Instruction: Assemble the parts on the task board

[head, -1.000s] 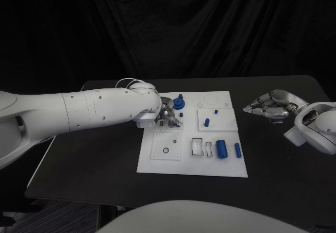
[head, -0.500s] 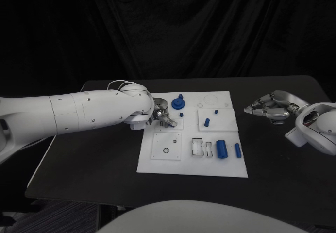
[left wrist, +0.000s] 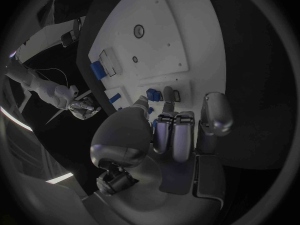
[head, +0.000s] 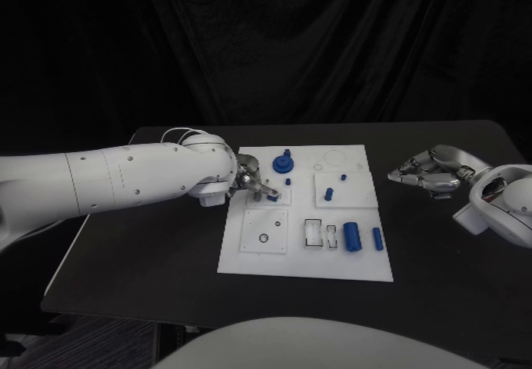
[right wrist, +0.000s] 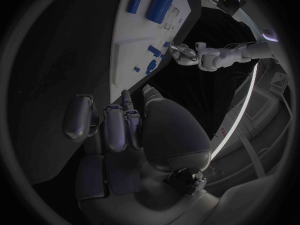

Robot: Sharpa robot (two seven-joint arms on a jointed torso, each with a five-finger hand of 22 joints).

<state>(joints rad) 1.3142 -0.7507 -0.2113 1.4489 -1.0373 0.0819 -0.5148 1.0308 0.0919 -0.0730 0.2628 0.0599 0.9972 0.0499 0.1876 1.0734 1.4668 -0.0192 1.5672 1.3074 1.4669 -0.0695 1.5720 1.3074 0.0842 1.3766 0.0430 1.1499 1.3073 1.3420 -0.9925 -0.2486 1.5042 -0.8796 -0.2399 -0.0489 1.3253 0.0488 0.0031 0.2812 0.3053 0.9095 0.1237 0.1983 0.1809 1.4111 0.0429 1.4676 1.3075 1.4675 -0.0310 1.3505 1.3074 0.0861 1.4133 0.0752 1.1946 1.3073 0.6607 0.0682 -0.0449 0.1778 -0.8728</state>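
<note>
The white task board point(head: 250, 257) lies in the middle of the black table. My left hand point(head: 251, 184) hovers low over the board's left part; its thumb and a finger are around a small blue part point(head: 273, 197), which the left wrist view shows between the fingertips point(left wrist: 152, 94). Just beyond it stand a blue knob part point(head: 284, 163) and a small blue peg point(head: 287, 182). A thick blue cylinder point(head: 350, 236) and a thinner one point(head: 377, 237) lie on the board's near right. My right hand point(head: 430, 174) hangs off the board's right side, fingers curled in on nothing.
Two more small blue pieces point(head: 329, 194) sit on the raised white block at the board's right middle. A white-framed slot point(head: 313, 231) lies beside the cylinders. Bare black table point(head: 144, 254) surrounds the board on all sides.
My left hand has drawn back a little toward the board's left edge and turned, uncovering the small blue part at its fingertips. The right hand has stayed put.
</note>
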